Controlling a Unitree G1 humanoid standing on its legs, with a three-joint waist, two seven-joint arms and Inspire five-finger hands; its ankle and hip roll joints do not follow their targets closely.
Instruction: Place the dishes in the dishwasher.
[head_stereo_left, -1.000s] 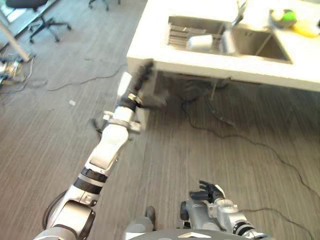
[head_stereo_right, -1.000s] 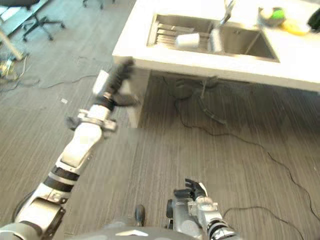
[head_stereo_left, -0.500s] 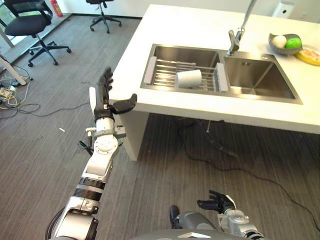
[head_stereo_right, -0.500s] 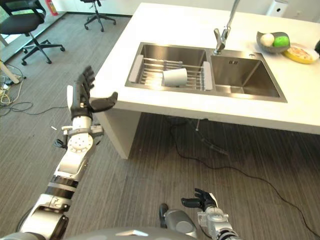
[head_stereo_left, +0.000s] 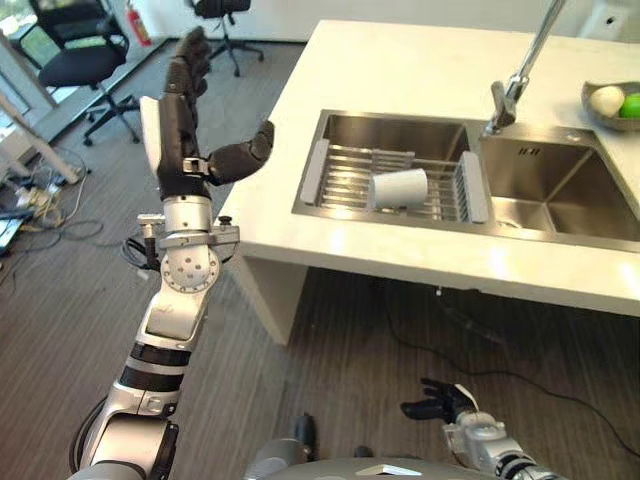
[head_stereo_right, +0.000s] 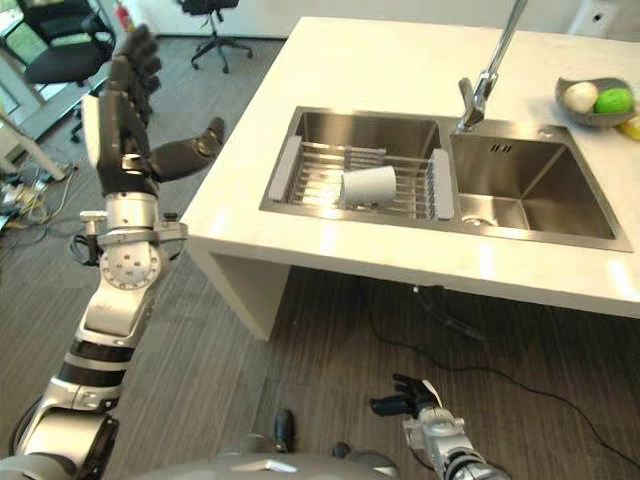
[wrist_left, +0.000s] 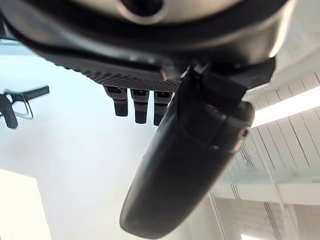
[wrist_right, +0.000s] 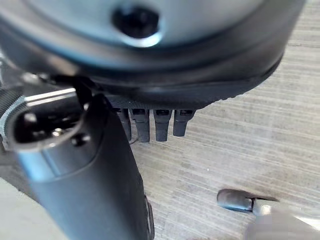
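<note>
Beyond the counter's left edge, the left hand was raised upright, fingers straight and together, thumb spread toward the counter, holding nothing. Its wrist view showed the fingers extended against a white wall and ceiling. Low over the floor, the right hand hung with fingers relaxed and empty, well apart from the counter. A white cup lay on its side on the rack in the sink's left basin, near the rack's middle. The faucet stood at the sink's back edge. A bowl of fruit sat near the counter's far right corner. Chairs stood on the floor beyond the left hand.
</note>
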